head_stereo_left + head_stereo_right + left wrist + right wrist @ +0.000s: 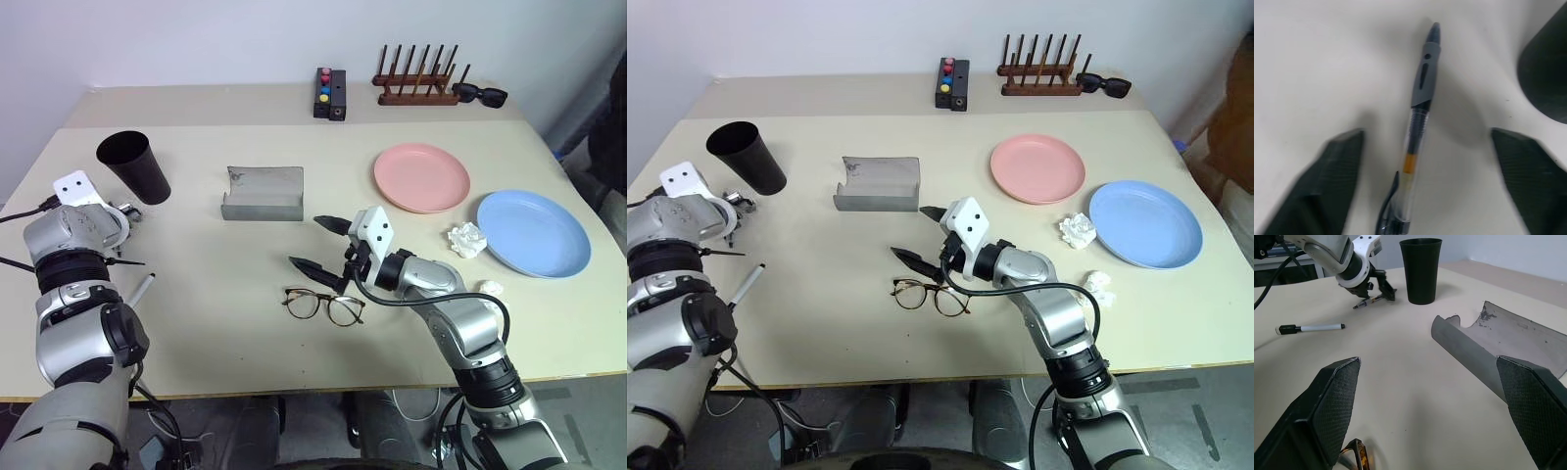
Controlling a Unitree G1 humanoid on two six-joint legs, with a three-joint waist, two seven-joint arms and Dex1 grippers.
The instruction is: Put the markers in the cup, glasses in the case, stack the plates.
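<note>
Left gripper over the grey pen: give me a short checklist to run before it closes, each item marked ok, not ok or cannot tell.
1. Grey pen lies between the jaws of the left gripper: ok.
2. Jaws wide enough to clear the pen on both sides: ok.
3. Pen free of other things, with the cup standing apart from it: ok.
4. Cup upright, mouth open to take the pen: ok.
5. White marker out of the gripper's way, lying apart on the table: ok.
6. Fingertips low enough to pinch the pen: cannot tell.
</note>
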